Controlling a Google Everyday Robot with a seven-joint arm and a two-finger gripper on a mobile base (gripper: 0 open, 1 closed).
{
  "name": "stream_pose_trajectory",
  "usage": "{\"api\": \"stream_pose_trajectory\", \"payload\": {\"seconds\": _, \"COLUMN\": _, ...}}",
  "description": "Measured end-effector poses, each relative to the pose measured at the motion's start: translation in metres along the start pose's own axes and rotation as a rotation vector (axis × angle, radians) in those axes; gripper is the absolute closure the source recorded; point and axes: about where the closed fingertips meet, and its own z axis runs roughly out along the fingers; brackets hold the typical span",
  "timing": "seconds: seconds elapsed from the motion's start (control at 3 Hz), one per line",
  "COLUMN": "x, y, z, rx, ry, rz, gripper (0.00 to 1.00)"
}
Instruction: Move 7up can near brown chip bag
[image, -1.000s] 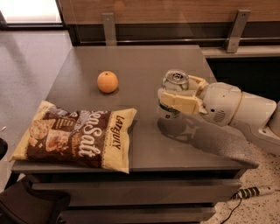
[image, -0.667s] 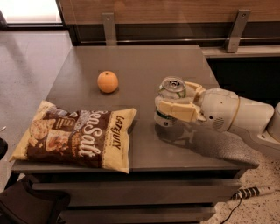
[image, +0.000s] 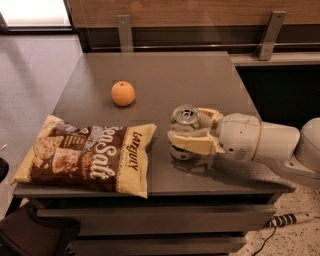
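Note:
The 7up can (image: 184, 119) stands upright on the grey table (image: 165, 75), just right of the brown chip bag (image: 90, 156); its silver top shows, its body is mostly hidden by the fingers. My gripper (image: 187, 131) reaches in from the right and is shut on the can, one cream finger (image: 192, 142) in front of it and one behind. The bag lies flat at the table's front left, its right edge a short gap from the can.
An orange (image: 123, 93) sits on the table behind the bag. A wooden wall with metal brackets (image: 125, 31) runs along the far edge. The table's front edge is close below the can. A power strip (image: 285, 220) lies on the floor at right.
The gripper has carried the can to the left and lowered it toward the table, ending close to the bag's right edge. The bag and orange have not moved.

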Motion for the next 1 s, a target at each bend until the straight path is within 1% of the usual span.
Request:
{"api": "stream_pose_trajectory", "payload": {"seconds": 0.33, "x": 0.0006, "y": 0.0021, "z": 0.0022, "rx": -0.006, "ry": 0.004, "rz": -0.005, "gripper": 0.85}}
{"api": "stream_pose_trajectory", "payload": {"seconds": 0.67, "x": -0.0001, "y": 0.0031, "z": 0.0039, "rx": -0.010, "ry": 0.004, "rz": -0.006, "gripper": 0.62}}
{"api": "stream_pose_trajectory", "payload": {"seconds": 1.0, "x": -0.0011, "y": 0.0047, "z": 0.0063, "rx": -0.015, "ry": 0.004, "rz": -0.008, "gripper": 0.31}}
